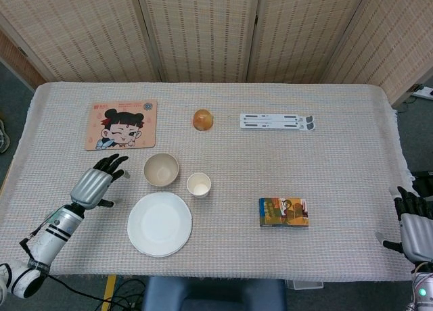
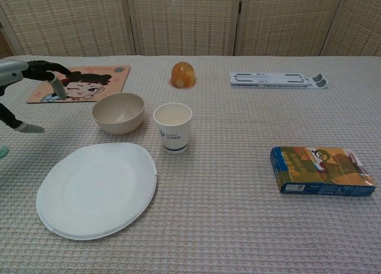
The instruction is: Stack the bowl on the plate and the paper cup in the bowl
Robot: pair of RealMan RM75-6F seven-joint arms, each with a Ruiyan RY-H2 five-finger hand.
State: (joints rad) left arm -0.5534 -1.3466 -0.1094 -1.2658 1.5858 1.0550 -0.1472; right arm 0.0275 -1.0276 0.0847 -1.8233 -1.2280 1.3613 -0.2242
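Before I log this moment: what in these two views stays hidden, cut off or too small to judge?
- Right hand: cut by the head view's right and bottom edges, absent from the chest view; how its fingers lie is unclear.
- Left hand: the chest view's left edge cuts it, showing only fingers and part of the back of the hand.
- Paper cup: its printed mark is too small to read.
- Box: its label text is too small to read.

table (image 1: 338,182), bowl (image 1: 161,169), plate (image 1: 160,224), cup (image 1: 199,184), box (image 1: 283,211)

Left hand (image 1: 96,184) raised, fingers spread, holding nothing; right hand (image 1: 414,224) raised higher at the edge, fingers apart
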